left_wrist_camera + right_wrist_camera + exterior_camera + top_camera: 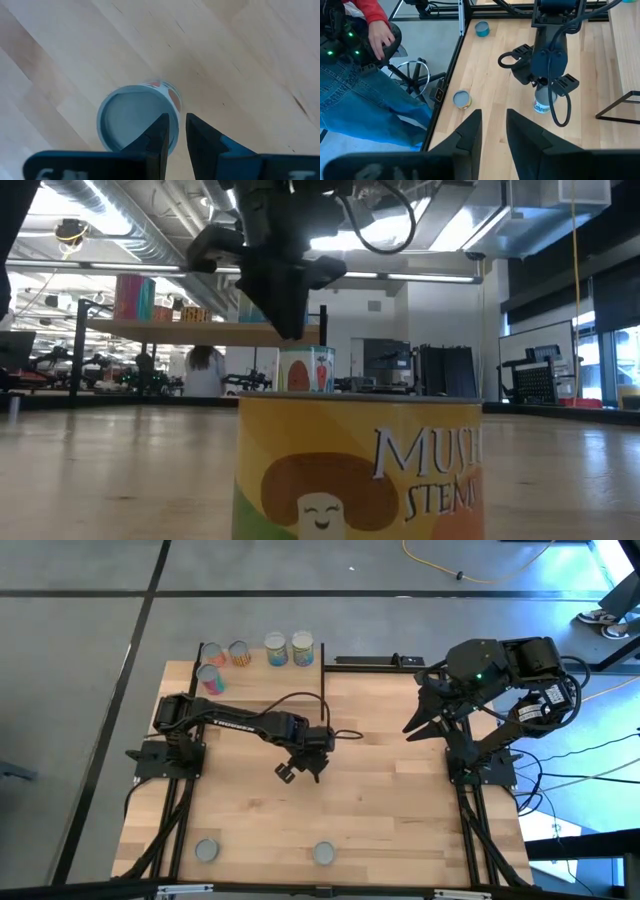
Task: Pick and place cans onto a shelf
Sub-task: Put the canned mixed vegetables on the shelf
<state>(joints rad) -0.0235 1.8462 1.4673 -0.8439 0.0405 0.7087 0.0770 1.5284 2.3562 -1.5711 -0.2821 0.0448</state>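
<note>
We see the left tool (pixel 302 768) hanging over the middle of the desk (pixel 390 800), its fingers (pixel 159 135) close together with only a narrow slit between them and holding nothing. Directly beneath it stands a can (pixel 134 117) with a red-and-white label, upright on the wood. The right tool (pixel 425 712) waits raised at the desk's right side, its fingers slightly apart and empty. Five cans (pixel 275 648) stand on the shelf (pixel 260 675) at the far left corner. Two more cans (pixel 207 851) sit near the front edge, well apart. A person (pixel 365 90) in jeans stands beside the desk.
</note>
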